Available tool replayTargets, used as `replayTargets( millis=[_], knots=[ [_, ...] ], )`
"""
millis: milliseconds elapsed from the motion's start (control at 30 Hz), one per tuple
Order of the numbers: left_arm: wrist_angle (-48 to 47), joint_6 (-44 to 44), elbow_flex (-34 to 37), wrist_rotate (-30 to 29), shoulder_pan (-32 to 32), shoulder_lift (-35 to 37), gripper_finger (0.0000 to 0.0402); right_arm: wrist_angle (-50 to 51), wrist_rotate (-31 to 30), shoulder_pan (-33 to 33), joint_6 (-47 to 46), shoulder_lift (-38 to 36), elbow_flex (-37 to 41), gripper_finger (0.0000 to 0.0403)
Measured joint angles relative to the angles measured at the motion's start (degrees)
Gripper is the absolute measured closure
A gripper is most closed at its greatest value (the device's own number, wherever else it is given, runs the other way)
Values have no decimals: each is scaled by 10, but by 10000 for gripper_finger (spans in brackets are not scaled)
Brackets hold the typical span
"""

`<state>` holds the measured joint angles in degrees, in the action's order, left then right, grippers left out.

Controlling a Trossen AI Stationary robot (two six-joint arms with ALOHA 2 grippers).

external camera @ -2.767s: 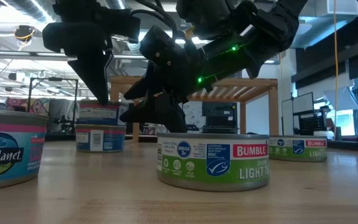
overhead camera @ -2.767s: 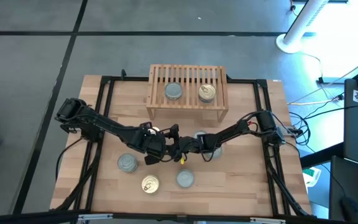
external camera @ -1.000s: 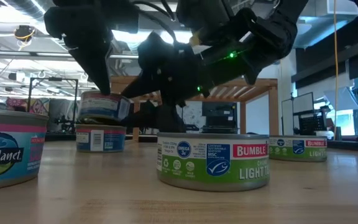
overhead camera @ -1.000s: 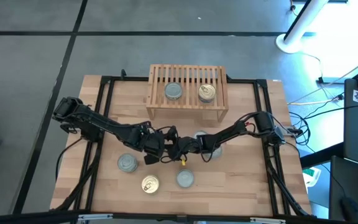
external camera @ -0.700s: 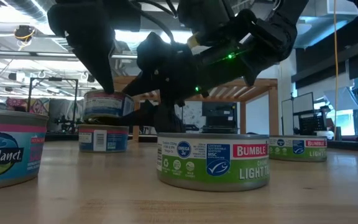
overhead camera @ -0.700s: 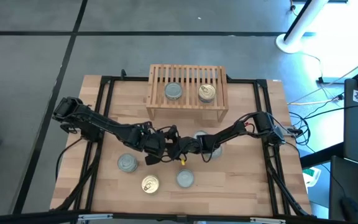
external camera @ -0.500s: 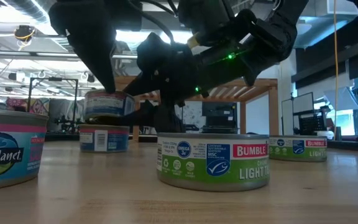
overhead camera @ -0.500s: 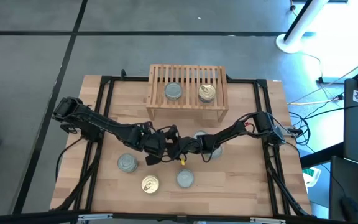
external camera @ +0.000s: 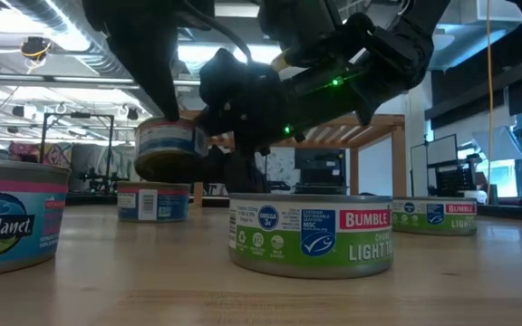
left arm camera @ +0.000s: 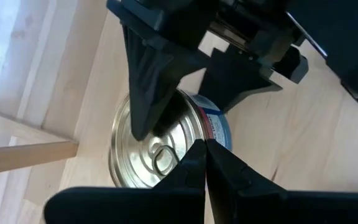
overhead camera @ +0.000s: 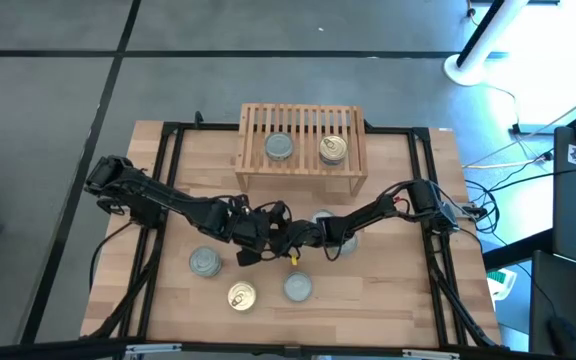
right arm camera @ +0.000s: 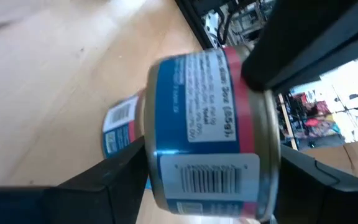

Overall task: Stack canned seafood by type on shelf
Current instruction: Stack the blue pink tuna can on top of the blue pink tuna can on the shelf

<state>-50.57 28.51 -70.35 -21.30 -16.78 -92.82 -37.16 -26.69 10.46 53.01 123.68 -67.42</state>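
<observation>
Mid-worktop, at six o'clock from the shelf (overhead camera: 302, 140), right gripper (overhead camera: 271, 236) fingers are grasping a blue-labelled tin (external camera: 167, 148) clear of the worktop (overhead camera: 368, 300), probably for stacking; left gripper (left arm camera: 202, 149) fingers are staying clenched, empty, beside it.

two tins (overhead camera: 305, 148) on shelf (overhead camera: 302, 119), others before
</observation>
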Motion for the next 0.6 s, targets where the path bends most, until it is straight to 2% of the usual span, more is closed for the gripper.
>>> replayTargets(
  millis=[200,400,600],
  knots=[
    [0,-17,0,-2,0,1,401,2,-13,0,4,0,0,211],
    [0,-18,0,-2,0,1,382,2,-13,0,2,0,0,212],
    [0,8,0,2,0,1,326,3,-13,0,0,0,0,202]
  ],
)
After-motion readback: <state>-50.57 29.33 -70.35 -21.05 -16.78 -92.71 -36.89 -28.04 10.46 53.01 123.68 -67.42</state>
